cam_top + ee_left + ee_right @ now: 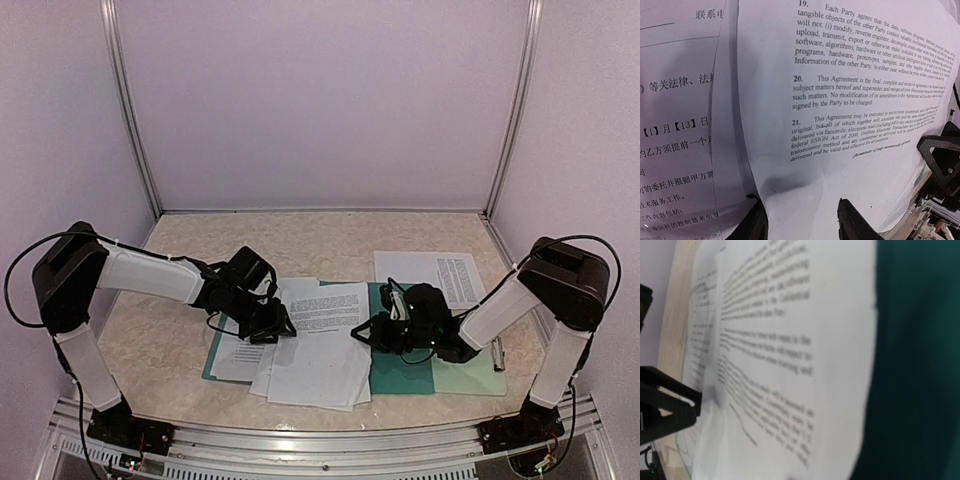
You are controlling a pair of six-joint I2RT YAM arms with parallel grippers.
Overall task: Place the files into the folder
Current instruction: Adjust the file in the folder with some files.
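Files (320, 365) strewn over the teal folder (400, 375)
The files are spread across the folder mid-table, a stray sheet (430, 272) lying apart behind. The left gripper (284, 326) is held spread-jawed; the jaw state of the right gripper (359, 333) cannot be told. Edges should be squared together gently.

White files (320, 365), dark teal folder (400, 376)

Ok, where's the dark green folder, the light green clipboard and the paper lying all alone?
Folder (400, 378): top view, bare part right of the papers.
Clipboard (470, 381): top view, near part.
Lone sheet (410, 265): top view, blank left part.
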